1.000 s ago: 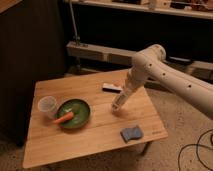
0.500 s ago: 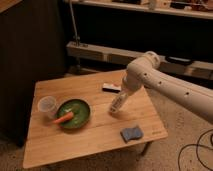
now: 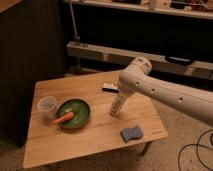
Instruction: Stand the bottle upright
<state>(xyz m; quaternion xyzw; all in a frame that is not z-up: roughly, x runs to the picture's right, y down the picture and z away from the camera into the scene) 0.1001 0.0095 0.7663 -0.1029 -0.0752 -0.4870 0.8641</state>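
Camera view, single angle, inventory by size: one wooden table; one white robot arm reaching in from the right; one green bowl left of table centre; one clear plastic cup just beside the bowl's left rim; one blue sponge near the front right edge; one flat black-and-white box near the back edge; one orange carrot-like item lying in the bowl with its tip over the rim; one bottle. The bottle stands near the table's middle, between the bowl and the right edge, in front of the box and behind the sponge. It is close to upright with a slight lean to the right at the top, and its base is at or on the table surface. The gripper is at the arm's lower end, directly over the bottle, with jaws clenched around it; the bottle projects downward from between them. Compared with the frame a second earlier, the arm's elbow sits further left and the forearm descends more steeply. The bottle, formerly held at a clear slant, is now nearer vertical. Bowl, cup, sponge and box are unmoved.
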